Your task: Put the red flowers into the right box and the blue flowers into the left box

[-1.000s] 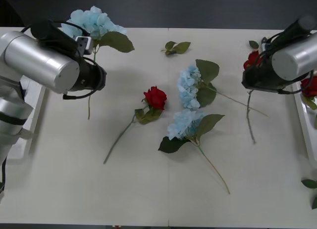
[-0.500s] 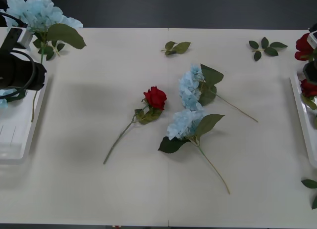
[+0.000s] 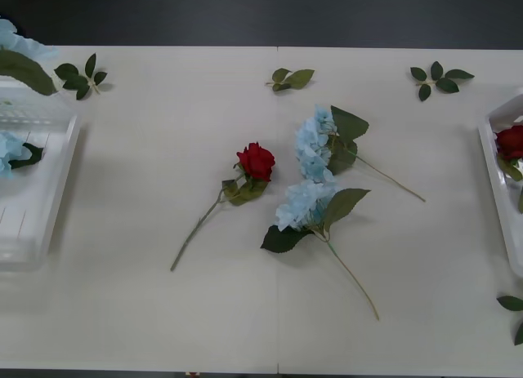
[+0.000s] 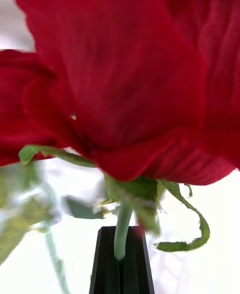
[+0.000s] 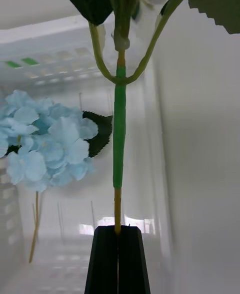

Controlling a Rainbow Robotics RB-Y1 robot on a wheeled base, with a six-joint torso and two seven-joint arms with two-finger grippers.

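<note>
Holding stems low so blooms hung clear, left gripper (image 5: 119,234) was clamped on a blue flower's stem (image 5: 118,138) over the left box (image 5: 60,48), right gripper (image 4: 121,254) clamped on a red flower (image 4: 125,73) over the right box.

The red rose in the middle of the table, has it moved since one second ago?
No. The red rose lies at the same spot, beside the blue flowers and below the leaf sprig as before.
</note>
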